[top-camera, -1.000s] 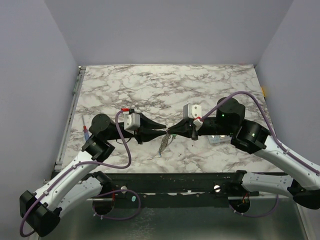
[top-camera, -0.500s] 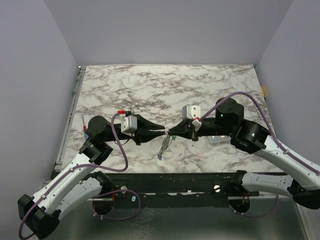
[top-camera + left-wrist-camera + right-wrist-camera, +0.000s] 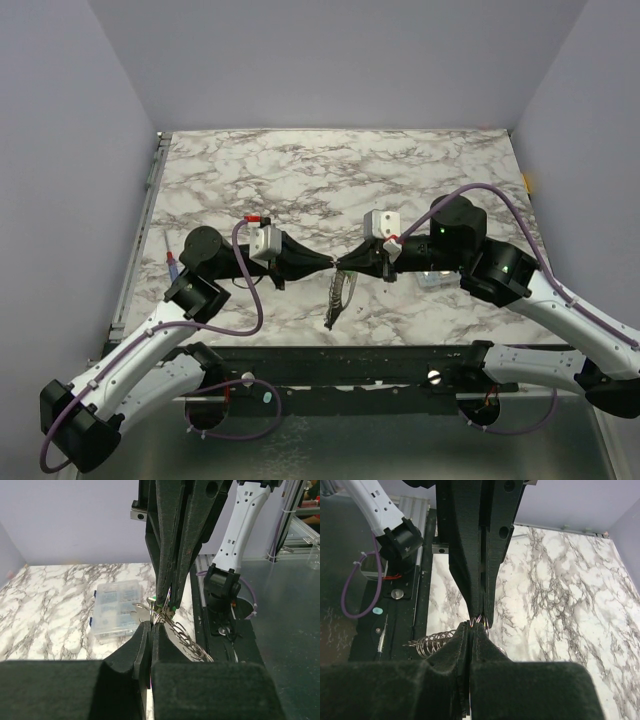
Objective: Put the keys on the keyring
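**A:** Top view: I've got both arms stretched level, left gripper [image 3: 326,263] and right gripper [image 3: 346,265] tip to tip over the marble table [image 3: 400,170]. One keyring [image 3: 335,296] dangles under them.

**B:** Jaws?

**A:** Left wrist: mine are pressed flat together, and the right pinches the thin silver loop. One chain [image 3: 186,641], one clear box [image 3: 114,611]. Right wrist: both closed. The left grips the keyring too.
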